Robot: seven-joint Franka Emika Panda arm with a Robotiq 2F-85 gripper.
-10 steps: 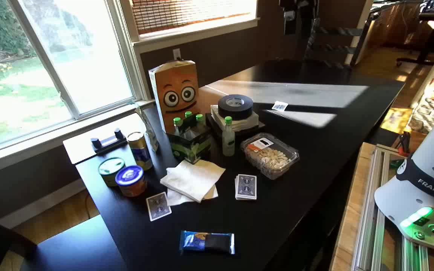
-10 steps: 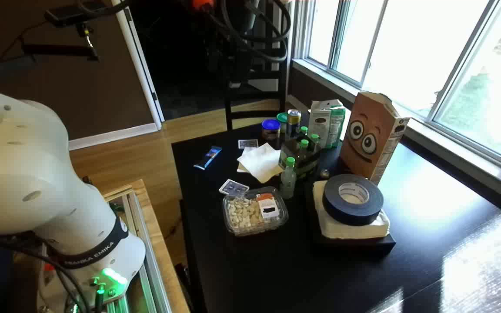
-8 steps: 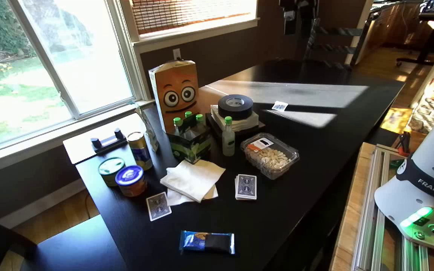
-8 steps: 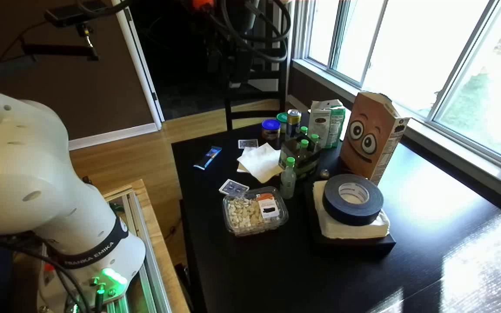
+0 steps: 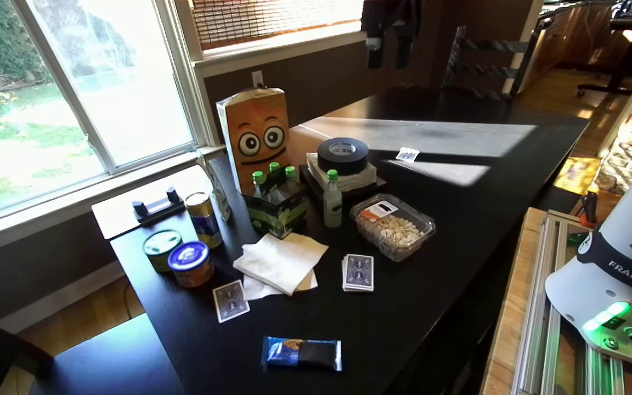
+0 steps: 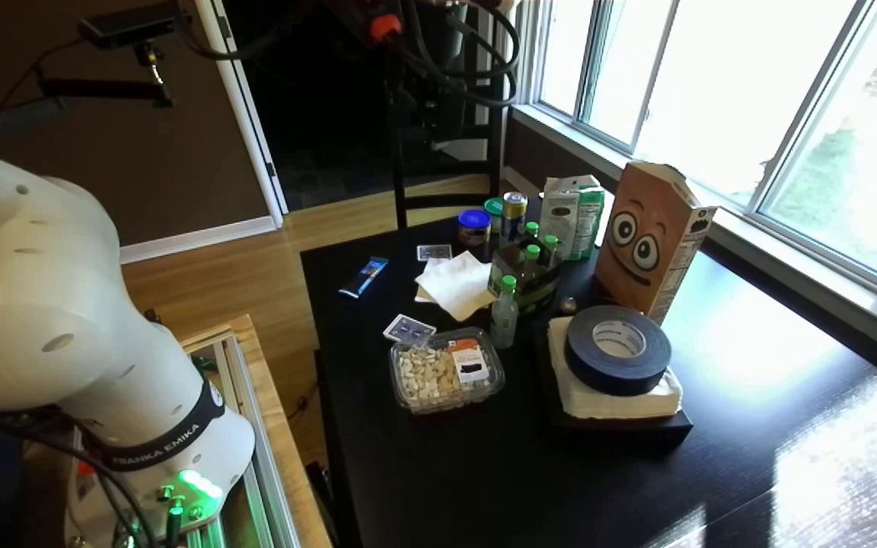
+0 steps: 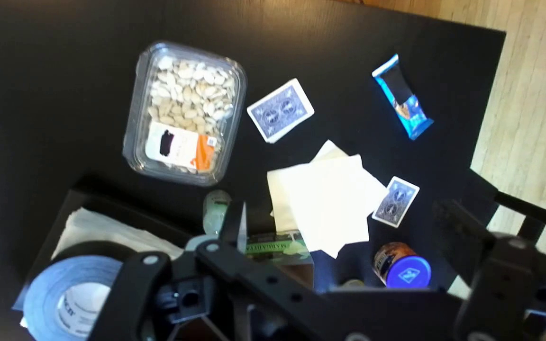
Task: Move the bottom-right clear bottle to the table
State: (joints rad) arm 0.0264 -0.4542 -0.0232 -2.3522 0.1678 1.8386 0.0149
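A clear bottle with a green cap stands upright on the black table, beside the carton, in both exterior views [image 5: 333, 202] [image 6: 504, 316]. In the wrist view the same bottle [image 7: 215, 210] is partly covered by a finger. Three more green-capped bottles sit in the dark green carton [image 5: 278, 216] [image 6: 534, 285]; the carton shows partly in the wrist view [image 7: 275, 246]. The table [image 5: 436, 230] [image 6: 446, 472] [image 7: 88, 23] bears everything. My gripper [image 7: 349, 225] is open with nothing between its fingers, high above the table; it shows dark at the top of an exterior view [image 5: 388, 52].
A seed box [image 5: 393, 226] stands near the loose bottle. A tape roll [image 6: 618, 350] lies on stacked napkins. An orange box with eyes [image 5: 255, 140] rises behind the carton. Loose napkins [image 7: 325, 199], playing cards [image 7: 280, 111], a blue bar [image 7: 403, 99] and lidded cans [image 5: 191, 263] lie around.
In an exterior view my gripper has moved left and lower in the picture. The arm's cables have shifted slightly right in an exterior view. The bottles, carton and other objects have not moved.
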